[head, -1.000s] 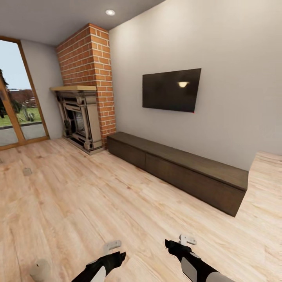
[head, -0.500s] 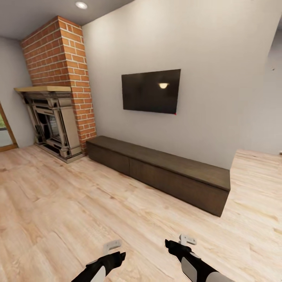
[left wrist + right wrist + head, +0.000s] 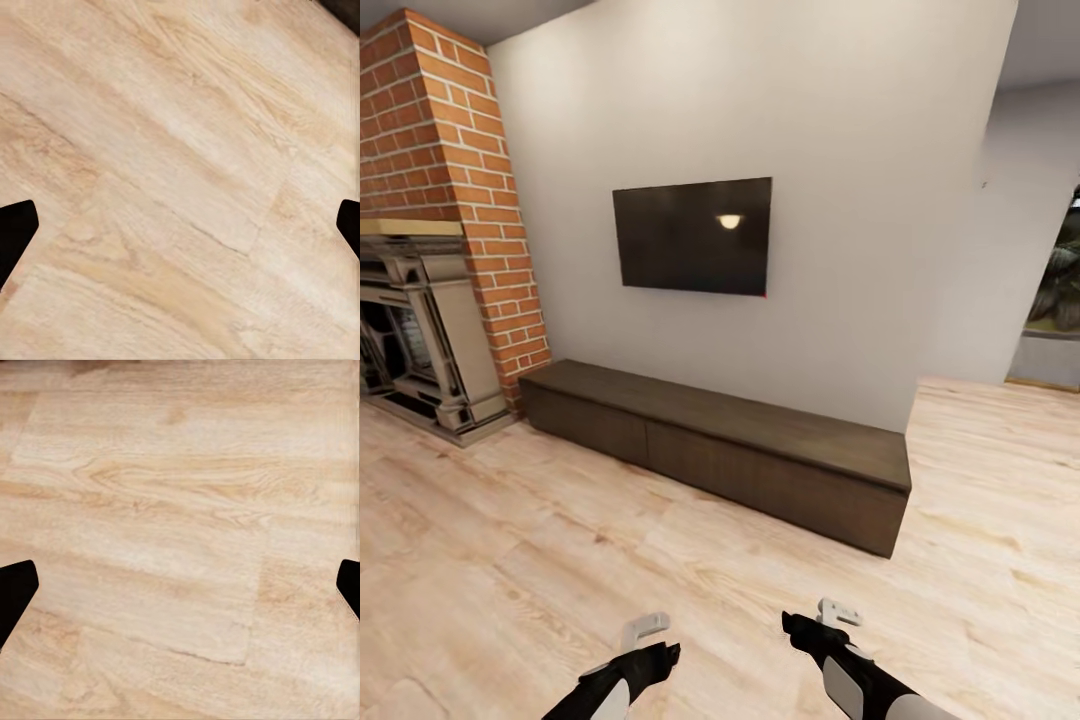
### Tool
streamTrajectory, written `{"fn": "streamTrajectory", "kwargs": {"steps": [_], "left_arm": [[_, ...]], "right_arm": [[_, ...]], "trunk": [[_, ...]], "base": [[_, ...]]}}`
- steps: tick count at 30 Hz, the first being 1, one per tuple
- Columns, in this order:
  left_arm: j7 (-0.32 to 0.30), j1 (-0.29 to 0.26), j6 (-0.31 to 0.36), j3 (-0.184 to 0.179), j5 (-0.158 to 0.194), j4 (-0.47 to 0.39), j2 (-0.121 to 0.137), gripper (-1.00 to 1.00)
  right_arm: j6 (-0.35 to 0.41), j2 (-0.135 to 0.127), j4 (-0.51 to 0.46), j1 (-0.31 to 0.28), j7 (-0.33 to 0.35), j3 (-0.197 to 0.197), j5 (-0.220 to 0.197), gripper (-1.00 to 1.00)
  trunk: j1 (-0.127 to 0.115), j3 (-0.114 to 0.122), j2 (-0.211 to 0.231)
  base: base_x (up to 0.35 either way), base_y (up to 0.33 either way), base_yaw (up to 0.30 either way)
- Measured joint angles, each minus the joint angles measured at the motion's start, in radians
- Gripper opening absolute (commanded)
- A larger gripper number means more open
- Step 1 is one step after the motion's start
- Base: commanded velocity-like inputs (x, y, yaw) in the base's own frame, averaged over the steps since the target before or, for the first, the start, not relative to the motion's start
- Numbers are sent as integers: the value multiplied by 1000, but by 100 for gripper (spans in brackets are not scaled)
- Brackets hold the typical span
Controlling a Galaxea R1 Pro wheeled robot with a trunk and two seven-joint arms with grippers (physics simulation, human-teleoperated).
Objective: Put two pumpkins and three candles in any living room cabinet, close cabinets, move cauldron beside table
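The cabinet [image 3: 760, 440], a long low dark-brown unit with flat fronts, stands shut against the white wall across the floor from me. My left gripper [image 3: 650, 640] and right gripper [image 3: 820, 622] hang low over the bare wood floor, well short of the cabinet. In the left wrist view the left gripper [image 3: 180, 225] is open, with its dark fingertips [image 3: 15, 229] at the frame's sides and only floor between them. The right gripper [image 3: 180, 585] is likewise open over floor planks. The pumpkins, candles, cauldron and table are out of view.
A black TV [image 3: 692, 235] hangs on the wall above the cabinet. A brick chimney [image 3: 455, 180] with a stone fireplace [image 3: 420, 340] stands at the left. To the right of the wall's corner the floor runs on toward a window [image 3: 1055, 300].
The camera has turned to the right, so the fireplace, TV and cabinet have slid left in the picture, the glass door has left it and the right-hand window has appeared. Both arms look unchanged.
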Motion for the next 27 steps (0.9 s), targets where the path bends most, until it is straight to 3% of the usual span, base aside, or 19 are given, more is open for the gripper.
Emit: {"fn": "streamTrajectory", "kwargs": {"steps": [27], "left_arm": [[0, 0, 0, 0, 0, 0, 0, 100]], "right_arm": [[1, 1, 0, 0, 0, -11, 0, 100]], "trunk": [[0, 16, 0]], "base": [[245, 218, -280]]}}
